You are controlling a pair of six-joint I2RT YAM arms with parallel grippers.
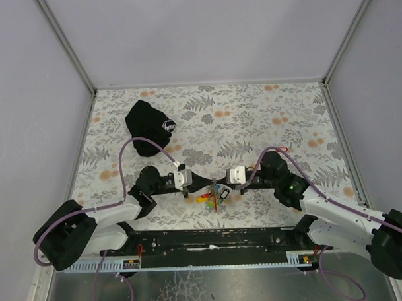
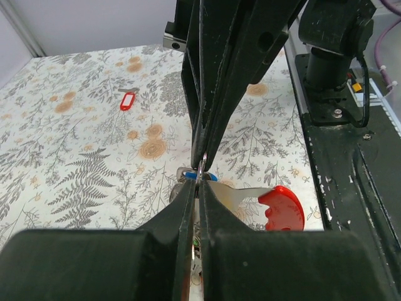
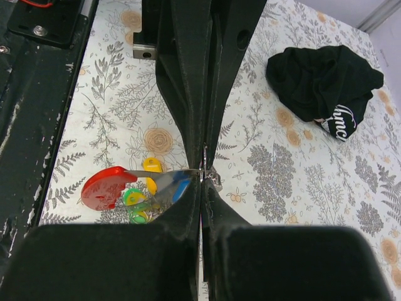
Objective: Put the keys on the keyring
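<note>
My two grippers meet tip to tip over the near middle of the table. The left gripper (image 1: 203, 183) (image 2: 199, 183) and the right gripper (image 1: 220, 183) (image 3: 203, 179) are both shut on the thin metal keyring (image 2: 202, 167) (image 3: 205, 165), which stands on edge between them. Several keys (image 1: 212, 196) hang under it, with yellow (image 3: 150, 170), green (image 3: 134, 199) and blue (image 3: 182, 185) tags. A silver blade with a red half-round handle (image 2: 282, 208) (image 3: 103, 187) sticks out sideways from the ring. One red-tagged key (image 2: 128, 100) (image 1: 285, 148) lies alone on the cloth, far from the grippers.
A black cloth pouch (image 1: 150, 126) (image 3: 322, 81) with a white logo lies at the back left. The floral cloth (image 1: 253, 122) covers the table inside white walls. The black base rail (image 1: 211, 239) runs along the near edge.
</note>
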